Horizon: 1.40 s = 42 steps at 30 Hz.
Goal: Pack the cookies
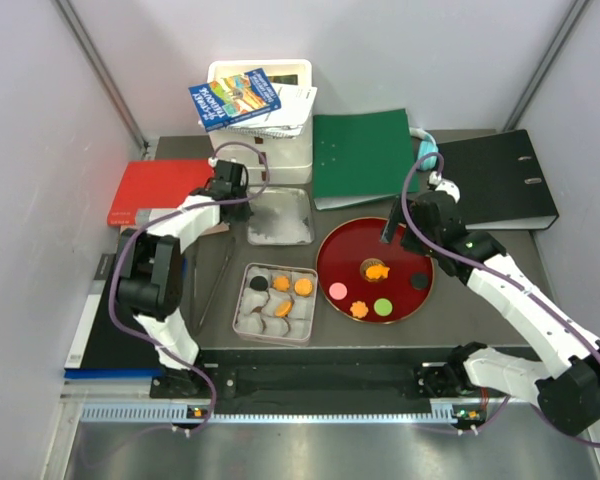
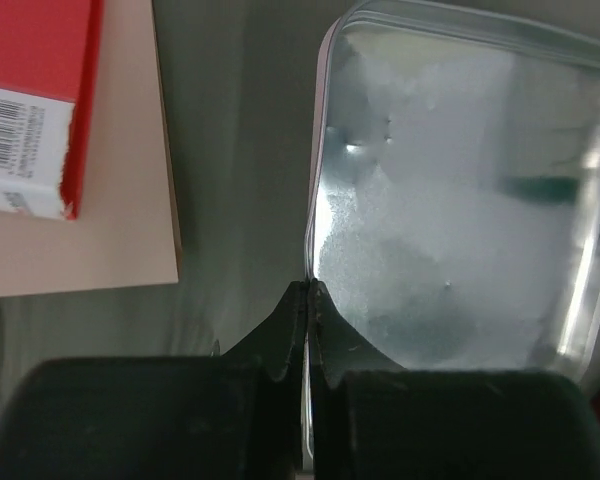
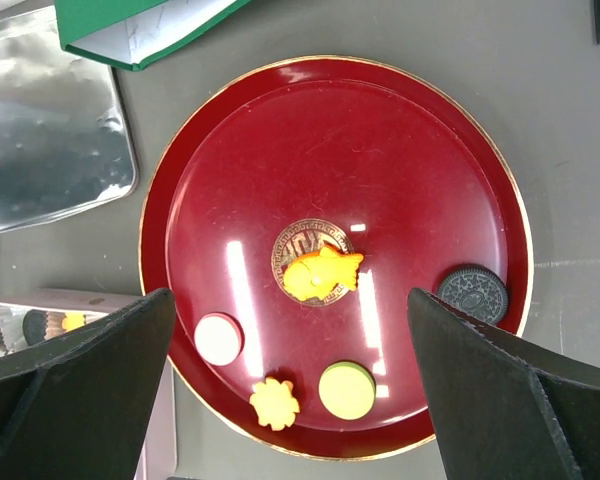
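Left arm stretches up-frame, left gripper (image 2: 307,300) pinched shut at the rim of the shiny metal lid (image 2: 460,200); right gripper (image 3: 290,305) (spread wide) hovers over the round red plate (image 3: 310,130) of small coloured cookies (image 3: 346,390).

Wide gaps between cookies (image 3: 323,274); green binder (image 1: 362,155) behind plate (image 3: 380,150)

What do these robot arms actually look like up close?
The left arm and right arm have white shells, black joints and looping purple cables. The left gripper and right gripper are black, each with two wedge-shaped fingers.
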### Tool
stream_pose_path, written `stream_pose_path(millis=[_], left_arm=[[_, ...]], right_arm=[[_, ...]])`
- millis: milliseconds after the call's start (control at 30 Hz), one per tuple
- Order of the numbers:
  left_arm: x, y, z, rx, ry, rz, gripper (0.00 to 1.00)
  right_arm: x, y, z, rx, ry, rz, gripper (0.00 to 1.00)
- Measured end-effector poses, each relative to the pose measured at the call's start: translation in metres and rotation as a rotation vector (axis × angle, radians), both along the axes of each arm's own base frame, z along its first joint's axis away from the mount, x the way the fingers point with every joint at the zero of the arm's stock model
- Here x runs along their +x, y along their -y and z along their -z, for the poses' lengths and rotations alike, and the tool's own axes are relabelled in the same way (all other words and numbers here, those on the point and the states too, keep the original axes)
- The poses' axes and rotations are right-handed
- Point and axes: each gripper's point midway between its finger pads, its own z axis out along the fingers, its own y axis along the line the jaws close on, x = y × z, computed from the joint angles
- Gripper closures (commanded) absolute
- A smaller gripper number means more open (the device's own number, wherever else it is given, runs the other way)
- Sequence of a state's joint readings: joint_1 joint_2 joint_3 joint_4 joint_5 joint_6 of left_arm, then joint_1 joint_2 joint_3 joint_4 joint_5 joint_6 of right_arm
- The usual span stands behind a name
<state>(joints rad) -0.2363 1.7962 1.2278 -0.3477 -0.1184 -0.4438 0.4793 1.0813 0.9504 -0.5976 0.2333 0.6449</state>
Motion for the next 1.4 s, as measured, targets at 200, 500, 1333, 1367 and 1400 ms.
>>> stream_pose_path(millis=[200,500,1333,1367,1400], left_arm=[[-0.006,0.0,-0.049,-0.024,0.085,0.007,1.0],[-0.021,0.0,-0.099,-0.052,0.16,0.026,1.0],[-0.102,0.079,-0.179,-0.447,0.237,0.335,1.0],[-0.102,0.081,-0.179,-0.452,0.235,0.343,1.0],[-0.102,0.083,-0.178,-0.455,0.232,0.349,1.0]], right_arm=[[-0.001,0.0,0.0,0.001,0.0,-0.005,0.01],[-0.003,-0.003,-0.005,0.018,0.01,-0.023,0.01],[0.023,-0.135,-0.068,0.604,0.116,-0.446,0.01],[0.025,-0.137,-0.063,0.606,0.101,-0.449,0.01],[0.026,-0.138,-0.059,0.606,0.089,-0.45,0.01]])
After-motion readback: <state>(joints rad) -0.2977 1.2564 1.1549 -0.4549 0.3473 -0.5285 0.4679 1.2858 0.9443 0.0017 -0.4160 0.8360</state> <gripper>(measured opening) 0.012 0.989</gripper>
